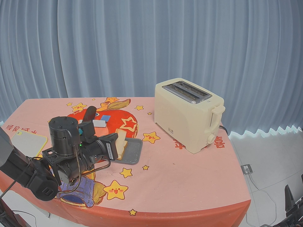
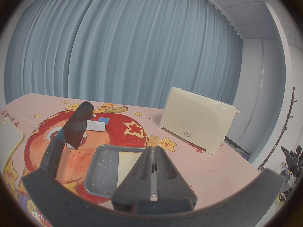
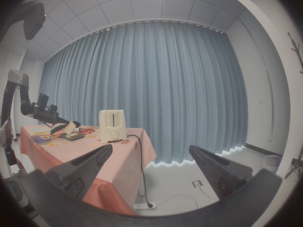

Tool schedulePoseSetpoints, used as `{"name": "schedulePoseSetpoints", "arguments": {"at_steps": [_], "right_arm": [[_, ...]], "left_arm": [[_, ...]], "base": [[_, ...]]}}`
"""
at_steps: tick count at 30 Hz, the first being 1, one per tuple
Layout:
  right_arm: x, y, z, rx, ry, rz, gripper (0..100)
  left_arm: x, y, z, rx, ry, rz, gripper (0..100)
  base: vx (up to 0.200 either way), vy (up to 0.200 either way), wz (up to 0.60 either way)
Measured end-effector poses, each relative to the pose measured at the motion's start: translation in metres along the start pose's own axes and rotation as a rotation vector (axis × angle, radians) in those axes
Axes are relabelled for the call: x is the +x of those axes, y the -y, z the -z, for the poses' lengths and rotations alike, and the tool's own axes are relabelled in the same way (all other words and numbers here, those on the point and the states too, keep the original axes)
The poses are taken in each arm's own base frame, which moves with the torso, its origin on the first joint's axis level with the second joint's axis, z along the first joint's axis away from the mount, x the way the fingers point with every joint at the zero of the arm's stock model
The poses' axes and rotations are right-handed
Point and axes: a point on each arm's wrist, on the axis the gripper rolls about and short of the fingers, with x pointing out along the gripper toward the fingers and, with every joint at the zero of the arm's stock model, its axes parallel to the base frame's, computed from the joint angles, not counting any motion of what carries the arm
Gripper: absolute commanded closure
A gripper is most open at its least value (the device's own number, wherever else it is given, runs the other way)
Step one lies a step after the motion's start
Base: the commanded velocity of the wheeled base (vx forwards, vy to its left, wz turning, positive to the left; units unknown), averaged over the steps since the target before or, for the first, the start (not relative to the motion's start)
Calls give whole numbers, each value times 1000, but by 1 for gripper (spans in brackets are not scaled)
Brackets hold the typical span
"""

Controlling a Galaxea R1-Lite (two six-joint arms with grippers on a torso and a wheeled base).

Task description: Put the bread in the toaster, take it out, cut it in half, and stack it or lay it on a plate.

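Note:
My left gripper hangs just above the grey tray and is shut on a slice of bread, which stands on edge between the fingers. In the left wrist view the gripper is pressed together, with the bread's top edge showing past the tips. A second slice lies flat in the tray. The cream toaster stands to the right, both slots empty. My right gripper is open and holds nothing, low off the table's right side.
A dark knife stands propped behind the left arm, beside small white and blue blocks. A pale cutting board lies at the table's left edge. The toaster's cord hangs down the right side to the floor.

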Motion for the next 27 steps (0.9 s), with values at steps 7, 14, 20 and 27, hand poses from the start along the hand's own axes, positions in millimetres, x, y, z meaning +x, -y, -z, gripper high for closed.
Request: {"name": "schedulePoseSetpoints", "arguments": {"at_steps": [7,14,20,27], "right_arm": [[0,0,0,0,0,0,0],[0,0,0,0,0,0,0],[0,0,0,0,0,0,0],[0,0,0,0,0,0,0]], "left_arm": [[5,-2,7,1,-28,-10,100],[7,-4,10,1,-38,-20,100],[7,-6,10,-23,-40,-26,100],[8,-9,9,-29,-39,-37,100]], "base": [[0,0,0],[0,0,0],[0,0,0],[0,0,0]]}}
